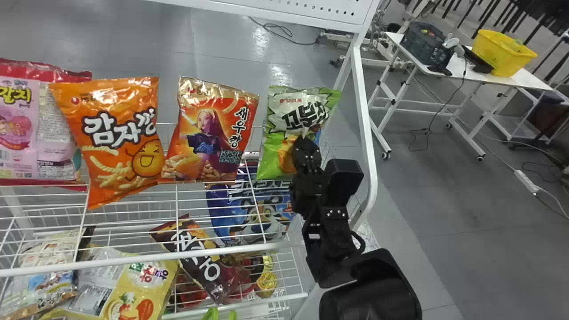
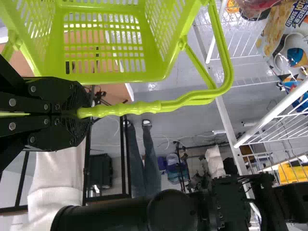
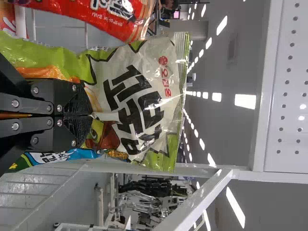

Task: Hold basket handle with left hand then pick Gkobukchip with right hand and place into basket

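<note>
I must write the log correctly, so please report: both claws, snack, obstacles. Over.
Left claw shut on basket handle. Right claw shut on Gkobukchip, outside basket. White rack frame at its right, possible snag.

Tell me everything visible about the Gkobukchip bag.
The Gkobukchip bag is a glossy, wrinkled pouch, seemingly thin plastic film: green, with a pale panel, bold dark lettering, orange artwork below and a crimped top seam. It looks full and unopened. It stands roughly upright, leaning slightly, to the robot's right of the red-orange bag. The right gripper has its closed fingers pinching the front film. Whether its base rests on anything, I cannot tell.
</note>
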### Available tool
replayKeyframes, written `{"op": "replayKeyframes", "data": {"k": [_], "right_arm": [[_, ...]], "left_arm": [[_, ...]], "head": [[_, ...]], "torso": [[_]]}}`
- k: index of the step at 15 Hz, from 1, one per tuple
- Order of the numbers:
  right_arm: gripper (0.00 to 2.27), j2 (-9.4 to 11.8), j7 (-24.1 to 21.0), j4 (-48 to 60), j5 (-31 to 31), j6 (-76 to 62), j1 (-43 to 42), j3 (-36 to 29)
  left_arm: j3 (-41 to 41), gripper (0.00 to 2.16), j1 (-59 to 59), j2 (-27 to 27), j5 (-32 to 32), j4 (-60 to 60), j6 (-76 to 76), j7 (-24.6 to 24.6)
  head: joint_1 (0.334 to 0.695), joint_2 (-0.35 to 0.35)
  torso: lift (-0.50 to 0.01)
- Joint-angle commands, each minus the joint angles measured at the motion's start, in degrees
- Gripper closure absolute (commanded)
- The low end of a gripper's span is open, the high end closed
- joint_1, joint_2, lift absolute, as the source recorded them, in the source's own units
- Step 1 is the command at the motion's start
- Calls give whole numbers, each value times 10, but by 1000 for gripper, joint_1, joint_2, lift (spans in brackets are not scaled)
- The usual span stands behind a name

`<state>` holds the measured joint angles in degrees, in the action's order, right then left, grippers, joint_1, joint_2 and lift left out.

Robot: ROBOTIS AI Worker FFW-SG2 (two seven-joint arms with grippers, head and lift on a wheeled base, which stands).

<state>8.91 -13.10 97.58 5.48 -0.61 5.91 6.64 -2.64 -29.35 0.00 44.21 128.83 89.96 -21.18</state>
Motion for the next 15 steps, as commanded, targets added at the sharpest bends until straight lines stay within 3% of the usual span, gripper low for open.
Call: {"op": "replayKeyframes", "data": {"k": [1, 5, 15], "right_arm": [[2007, 0, 0, 45, 8, 30, 23, 8], [2007, 3, -2, 166, 9, 139, 73, 19], [2003, 57, -6, 458, 31, 461, 220, -8]], "left_arm": [[0, 2111, 0, -1, 0, 0, 1, 0], [0, 2111, 0, -1, -1, 2, 1, -1], [17, 2111, 9, -1, -3, 10, 1, 18]], "head": [[695, -350], [695, -350], [695, -350]], "torso": [[-31], [-31], [-31]]}}
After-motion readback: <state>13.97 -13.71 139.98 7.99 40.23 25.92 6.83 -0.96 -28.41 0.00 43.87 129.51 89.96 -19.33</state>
